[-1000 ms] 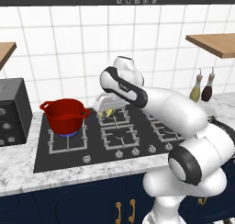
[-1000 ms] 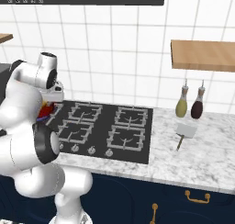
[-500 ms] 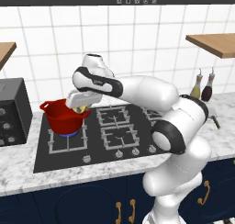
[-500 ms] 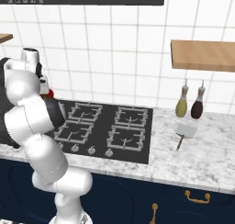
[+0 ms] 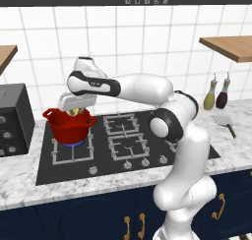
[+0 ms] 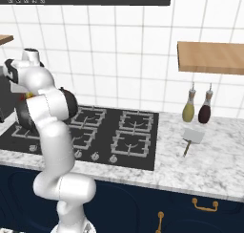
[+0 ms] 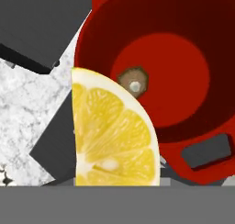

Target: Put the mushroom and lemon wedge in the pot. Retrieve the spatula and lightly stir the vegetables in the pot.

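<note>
So the arm was stretched way over to the left side of the stove, with the gripper (image 5: 74, 110) sitting right above the red pot (image 5: 69, 127). The pot was on the left burner of the black cooktop (image 5: 128, 140), with a bit of blue flame showing under it. From the hand view you could see the lemon wedge (image 7: 112, 136) big and close, pinched by the gripper and hanging over the pot's (image 7: 160, 71) near rim, partly over the stove surface and partly over the pot's opening. In the left base view a bit of yellow showed just under the hand, right at the pot's rim.

The mushroom (image 7: 134, 82) was already inside, lying on the pot's red floor, a little off center toward the wedge.

The spatula (image 6: 191, 138) was way over on the other side, flat on the marble counter (image 6: 209, 155) to the right of the cooktop, blade toward the wall and handle toward the front edge. Two bottles (image 6: 197, 109) stood just behind it against the tiles, under a wooden shelf (image 6: 209, 58). On the far left, a dark toaster oven (image 5: 12, 118) sat beside the stove.
</note>
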